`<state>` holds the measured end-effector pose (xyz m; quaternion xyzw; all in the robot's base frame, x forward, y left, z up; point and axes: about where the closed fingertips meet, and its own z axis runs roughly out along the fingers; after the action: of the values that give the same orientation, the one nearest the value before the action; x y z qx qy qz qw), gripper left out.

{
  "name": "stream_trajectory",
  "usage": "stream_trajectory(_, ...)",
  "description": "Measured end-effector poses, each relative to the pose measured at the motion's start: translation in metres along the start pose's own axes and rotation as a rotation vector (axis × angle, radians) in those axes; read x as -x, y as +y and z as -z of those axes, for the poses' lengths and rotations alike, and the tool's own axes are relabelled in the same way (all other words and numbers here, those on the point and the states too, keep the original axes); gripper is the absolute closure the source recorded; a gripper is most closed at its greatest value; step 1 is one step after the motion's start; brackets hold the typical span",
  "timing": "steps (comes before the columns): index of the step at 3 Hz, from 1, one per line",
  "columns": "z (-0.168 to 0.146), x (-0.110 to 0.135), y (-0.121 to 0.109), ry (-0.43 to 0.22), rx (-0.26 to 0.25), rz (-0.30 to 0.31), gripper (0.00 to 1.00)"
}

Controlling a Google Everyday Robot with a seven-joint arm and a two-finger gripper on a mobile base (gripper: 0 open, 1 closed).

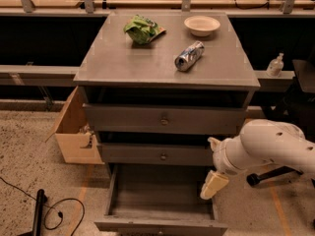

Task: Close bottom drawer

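The bottom drawer [160,196] of the grey cabinet [162,65] stands pulled far out, a wide shallow grey tray with nothing in it. Its front panel [160,226] lies at the lower edge of the view. The two upper drawers [165,119] with brass knobs stick out only slightly. My gripper [214,184], cream-coloured on a white arm [266,149], hangs pointing down over the drawer's right side wall, near its back corner and just below the middle drawer.
On the cabinet top lie a green bag [141,29], a white bowl [202,25] and a crushed can [189,56]. A cardboard box [74,132] stands left of the cabinet. A black cable [54,211] lies on the floor at lower left. A black chair base [268,175] is behind my arm.
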<state>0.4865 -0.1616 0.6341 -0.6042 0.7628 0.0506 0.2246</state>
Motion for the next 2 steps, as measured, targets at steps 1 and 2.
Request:
stream_trajectory(1,0.0,0.0,0.0,0.0,0.0,0.0,0.0)
stream_trajectory(2,-0.036,-0.012,0.002,-0.017,0.005,-0.017,0.0)
